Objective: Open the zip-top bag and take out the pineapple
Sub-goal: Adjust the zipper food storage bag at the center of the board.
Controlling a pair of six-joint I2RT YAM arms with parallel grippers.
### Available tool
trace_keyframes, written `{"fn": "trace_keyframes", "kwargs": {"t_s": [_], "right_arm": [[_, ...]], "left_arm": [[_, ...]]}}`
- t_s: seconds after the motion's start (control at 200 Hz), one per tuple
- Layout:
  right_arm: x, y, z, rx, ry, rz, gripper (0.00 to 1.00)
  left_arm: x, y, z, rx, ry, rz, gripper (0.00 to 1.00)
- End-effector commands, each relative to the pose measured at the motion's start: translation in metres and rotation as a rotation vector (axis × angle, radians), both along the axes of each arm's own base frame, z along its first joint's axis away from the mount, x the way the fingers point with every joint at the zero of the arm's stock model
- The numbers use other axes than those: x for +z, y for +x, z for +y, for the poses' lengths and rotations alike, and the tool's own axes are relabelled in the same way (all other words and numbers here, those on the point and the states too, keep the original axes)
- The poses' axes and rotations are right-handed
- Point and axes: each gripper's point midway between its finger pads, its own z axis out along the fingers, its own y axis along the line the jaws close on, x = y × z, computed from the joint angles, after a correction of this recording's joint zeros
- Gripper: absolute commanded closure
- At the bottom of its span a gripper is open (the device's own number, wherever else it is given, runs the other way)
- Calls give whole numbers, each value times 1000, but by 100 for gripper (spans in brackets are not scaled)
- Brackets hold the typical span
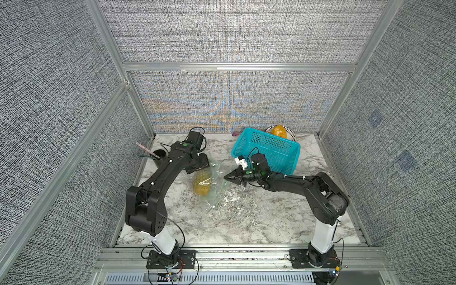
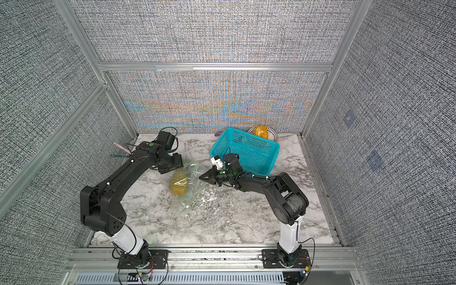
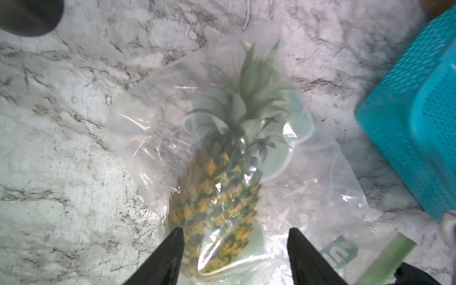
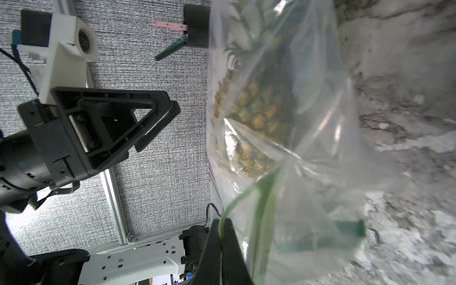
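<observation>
Right claw is clamped shut on the pale green zip strip of the zip-top bag, pinching one edge of the mouth and lifting it off the marble-patterned tabletop. The bag is clear, crinkly plastic with glossy creases. It lies near the middle of the tabletop, and the pineapple is inside it, on its side. The fruit has a yellow-orange body of diamond scales and a spiky green crown that points away from the zip end.

Left claw hovers above the pineapple's body with its jaws spread wide, holding nothing.

Just behind the right claw stands a teal plastic basket with perforated walls. Behind it, a bowl with a striped rim holds a smooth orange-yellow fruit. At the back left, a black cup holds a pink strip and a dark green tool.
</observation>
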Motion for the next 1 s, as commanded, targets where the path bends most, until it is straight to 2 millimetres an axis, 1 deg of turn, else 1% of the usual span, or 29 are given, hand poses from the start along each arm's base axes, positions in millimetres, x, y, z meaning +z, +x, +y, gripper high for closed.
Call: {"fn": "trace_keyframes", "kwargs": {"t_s": [0.0,0.055,0.13,0.21,0.4,0.546,0.696,0.801,0.911,0.996], "right_arm": [[27,-1,5,25,86,-67,100],[31,0,6,23,99,-64,100],[34,1,7,25,116,-62,100],[36,2,8,22,128,-54,100],[33,3,10,17,144,-16,100],[34,3,12,20,154,13,100],[33,5,13,20,142,26,100],[32,4,14,21,134,33,100],[33,4,14,25,134,35,100],[32,4,14,24,129,38,100]], "left_arm": [[22,-13,-18,-90,-28,-33,28],[32,-22,-32,-148,-37,-60,27],[40,-38,-52,-232,-35,-86,26],[43,-54,-62,-287,-22,-107,25],[45,-76,-66,-329,-27,-171,25],[33,-88,-68,-383,10,-173,25],[26,-91,-76,-418,15,-179,25],[14,-93,-74,-425,54,-159,25],[6,-92,-75,-424,72,-154,25],[-1,-91,-71,-414,102,-141,28]]}}
